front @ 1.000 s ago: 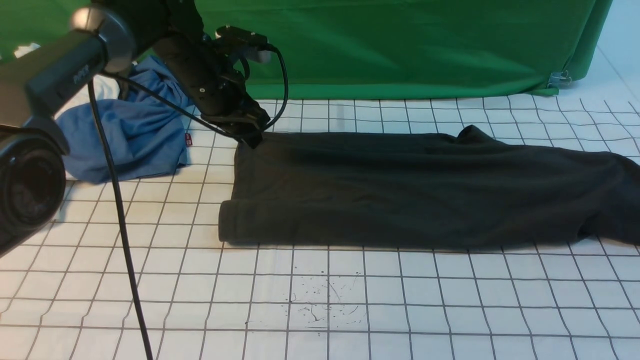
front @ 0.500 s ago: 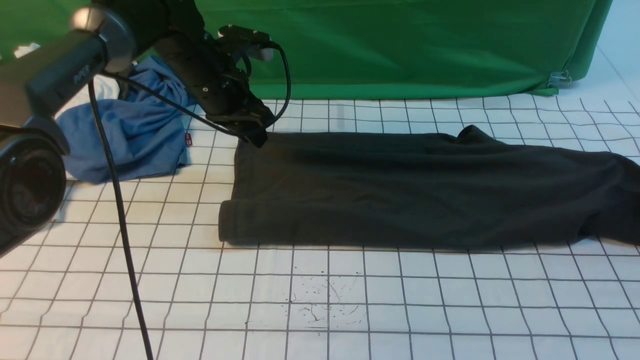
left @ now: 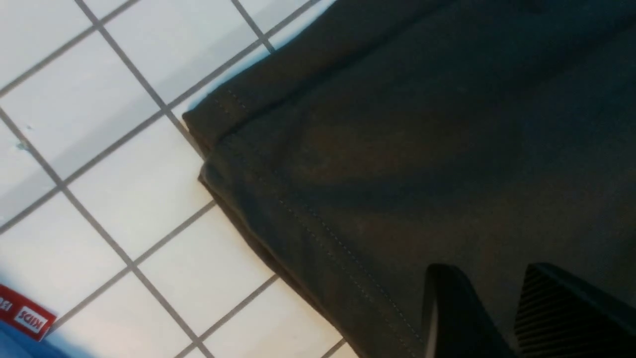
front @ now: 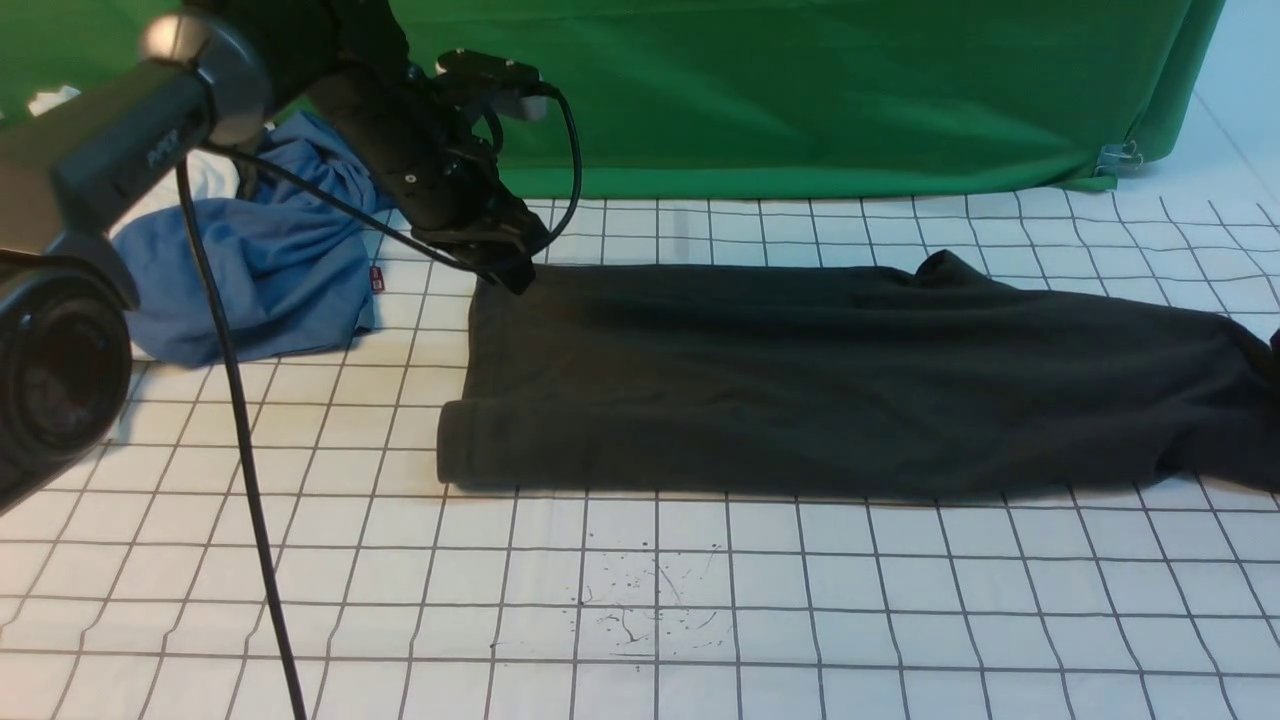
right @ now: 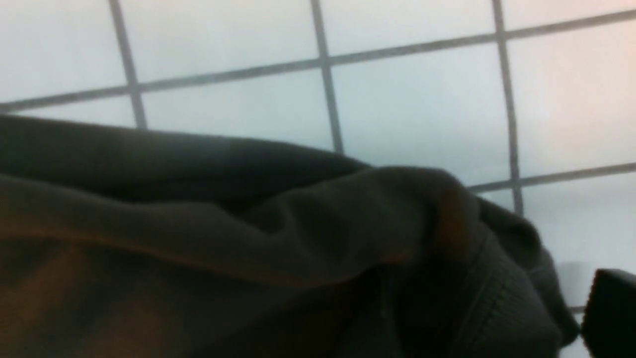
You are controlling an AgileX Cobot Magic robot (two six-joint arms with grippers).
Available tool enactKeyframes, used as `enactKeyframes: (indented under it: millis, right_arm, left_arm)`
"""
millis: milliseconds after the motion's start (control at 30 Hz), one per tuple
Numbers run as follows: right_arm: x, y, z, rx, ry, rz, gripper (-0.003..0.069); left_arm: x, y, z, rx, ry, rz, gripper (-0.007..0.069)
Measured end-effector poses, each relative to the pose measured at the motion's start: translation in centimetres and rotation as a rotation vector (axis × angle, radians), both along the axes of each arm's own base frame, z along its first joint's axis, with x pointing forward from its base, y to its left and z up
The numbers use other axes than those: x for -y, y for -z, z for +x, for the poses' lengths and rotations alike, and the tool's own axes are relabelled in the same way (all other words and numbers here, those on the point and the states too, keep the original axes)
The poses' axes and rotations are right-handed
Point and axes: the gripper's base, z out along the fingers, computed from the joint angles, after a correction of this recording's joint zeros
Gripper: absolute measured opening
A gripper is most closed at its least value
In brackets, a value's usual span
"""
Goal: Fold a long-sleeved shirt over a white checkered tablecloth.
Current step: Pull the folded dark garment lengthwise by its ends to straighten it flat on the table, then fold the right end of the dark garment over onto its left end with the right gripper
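The long-sleeved shirt lies flat, charcoal-black, stretched left to right across the white checkered tablecloth. My left gripper is above the shirt's far left corner. In the left wrist view its fingers stand a little apart over the stitched hem, open, with nothing pinched. The shirt's right end runs off the front view. There my right gripper is beside a bunched ribbed cuff. One finger shows far out to the side and the other is hidden by fabric.
A crumpled blue shirt with a small red tag lies left of the black one, a bit of white garment behind it. A green cloth hangs along the back. The left arm's cable dangles over the front left. Ink specks mark the near cloth.
My left gripper shifted slightly right at the shirt's corner, then held still. At the right edge the shirt's end has shifted a little and a dark tip has appeared.
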Motion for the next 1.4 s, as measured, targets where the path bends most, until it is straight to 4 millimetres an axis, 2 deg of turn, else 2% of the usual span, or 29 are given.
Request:
enactKeyframes:
  millis: [67, 200, 233, 433, 533, 600, 667, 800, 867, 900, 967, 1067, 1200, 1367, 1400]
  right_arm:
    - [-0.1, 0.0, 0.0, -0.001, -0.004, 0.004, 0.0465]
    - [-0.5, 0.0, -0.1, -0.027, -0.031, 0.012, 0.0134]
    - [-0.5, 0.0, -0.1, -0.029, -0.034, 0.011, 0.0090]
    - [-0.5, -0.3, -0.2, -0.035, -0.048, -0.001, 0.0079]
    - [-0.3, -1.8, -0.6, -0.033, -0.055, -0.037, 0.0079]
    - [-0.1, -3.7, -1.0, -0.010, -0.050, -0.088, 0.0079]
    - [0.2, -6.3, -1.4, 0.029, -0.040, -0.156, 0.0079]
    - [0.7, -12.5, -2.5, 0.107, -0.026, -0.296, 0.0079]
    - [0.7, -14.4, -2.8, 0.138, -0.015, -0.318, 0.0079]
    - [0.6, -16.3, -3.0, 0.168, -0.006, -0.333, 0.0079]
    - [-0.2, -17.8, -2.9, 0.181, -0.014, -0.347, 0.0079]
    - [-3.0, -19.9, -2.2, 0.195, -0.071, -0.360, 0.0079]
    - [-10.5, -21.6, -0.7, 0.256, -0.235, -0.313, 0.0079]
    - [-20.3, -21.6, -0.1, 0.338, -0.444, -0.167, 0.0079]
    - [-21.5, -21.5, -0.1, 0.346, -0.468, -0.143, 0.0079]
  left_arm:
    - [0.0, 0.0, 0.0, 0.000, 0.000, 0.000, 0.0155]
    - [0.0, 0.0, 0.0, 0.000, 0.000, 0.000, 0.0155]
    - [0.0, 0.0, 0.0, 0.000, 0.000, 0.000, 0.0155]
    - [0.0, 0.0, 0.0, -0.003, 0.001, 0.000, 0.0155]
    - [0.0, 0.0, 0.0, -0.002, 0.002, 0.006, 0.0155]
    - [-0.1, -0.1, 0.0, -0.001, 0.003, 0.008, 0.0155]
    - [-0.1, -0.3, 0.0, 0.004, 0.005, 0.015, 0.0155]
    - [-0.3, -1.6, -0.3, 0.033, 0.005, 0.026, 0.0155]
    - [-0.3, -2.6, -0.6, 0.052, 0.006, 0.028, 0.0155]
    - [-0.4, -3.7, -0.9, 0.070, 0.009, 0.032, 0.0155]
    - [-0.5, -5.1, -1.2, 0.093, 0.014, 0.036, 0.0155]
    - [-0.6, -7.5, -1.7, 0.145, 0.008, 0.033, 0.0155]
    - [-0.8, -10.4, -2.4, 0.214, -0.009, 0.022, 0.0155]
    - [-1.2, -12.3, -3.3, 0.255, -0.028, 0.040, 0.0155]
    - [-1.2, -12.5, -3.3, 0.257, -0.033, 0.043, 0.0155]
